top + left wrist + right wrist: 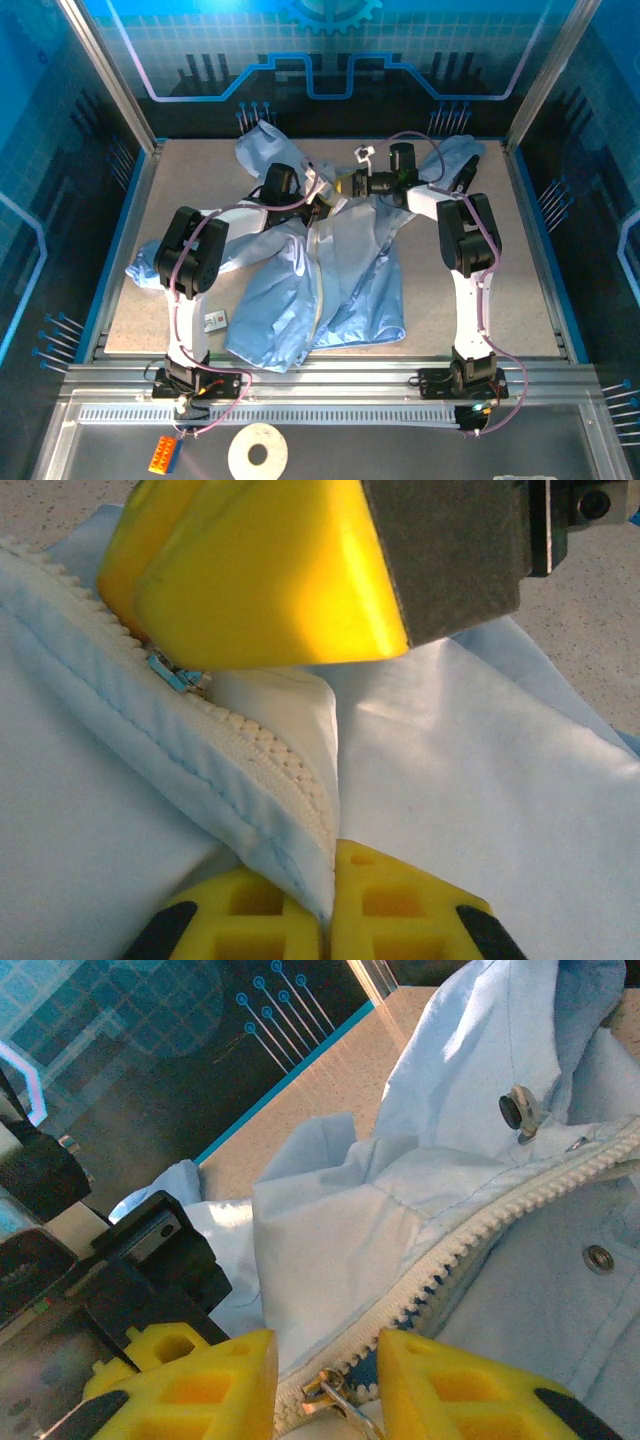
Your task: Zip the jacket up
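Note:
The light-blue jacket [340,270] lies spread on the table with its pale zipper strip [316,280] running down the front. Both grippers meet near the collar. My left gripper [314,206] [328,920] is shut on the jacket's zipper edge [290,820], the fabric pinched between its yellow fingers. My right gripper [346,185] [328,1380] is open, and the metal zipper slider [340,1397] sits in the gap between its fingers. In the left wrist view the right gripper's yellow fingers [270,580] hover just above the slider [178,672]. Above the slider the zipper teeth [500,1215] are still apart.
A small card [214,320] lies on the table left of the jacket's hem. A white tape roll [257,452] and an orange brick [165,455] sit on the front shelf. A snap button [598,1257] and a cord toggle [518,1110] are on the jacket near the collar.

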Motion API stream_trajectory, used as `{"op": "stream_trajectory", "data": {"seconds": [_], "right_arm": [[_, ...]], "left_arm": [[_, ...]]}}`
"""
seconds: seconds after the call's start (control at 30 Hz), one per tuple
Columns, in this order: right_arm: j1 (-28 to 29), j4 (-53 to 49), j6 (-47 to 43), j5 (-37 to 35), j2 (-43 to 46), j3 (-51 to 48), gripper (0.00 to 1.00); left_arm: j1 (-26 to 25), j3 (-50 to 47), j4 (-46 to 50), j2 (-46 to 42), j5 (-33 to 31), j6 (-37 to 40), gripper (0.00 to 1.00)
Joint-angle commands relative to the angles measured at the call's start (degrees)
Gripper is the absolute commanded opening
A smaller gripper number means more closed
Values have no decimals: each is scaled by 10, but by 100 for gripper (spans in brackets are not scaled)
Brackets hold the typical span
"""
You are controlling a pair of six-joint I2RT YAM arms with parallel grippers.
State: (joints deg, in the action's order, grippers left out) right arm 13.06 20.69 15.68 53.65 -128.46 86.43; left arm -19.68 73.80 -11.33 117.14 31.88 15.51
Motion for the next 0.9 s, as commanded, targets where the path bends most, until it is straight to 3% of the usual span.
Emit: {"op": "stream_trajectory", "data": {"seconds": [0.0,0.17,0.27,0.33,0.6,0.87], "right_arm": [[-5,28,9,-3,11,-15,32],[-4,57,30,-3,6,-23,29],[-2,71,41,-6,7,-24,8],[-1,70,39,-20,15,-27,0],[-1,-9,-51,-163,70,-38,0],[2,-17,-93,-237,84,-38,0]], "left_arm": [[10,8,1,-26,27,3,0],[10,9,-1,-27,28,1,0],[10,7,-1,-26,29,0,0],[10,6,1,-27,28,0,0],[11,-2,3,-35,27,4,0],[11,-10,-1,-47,33,-1,0]]}}
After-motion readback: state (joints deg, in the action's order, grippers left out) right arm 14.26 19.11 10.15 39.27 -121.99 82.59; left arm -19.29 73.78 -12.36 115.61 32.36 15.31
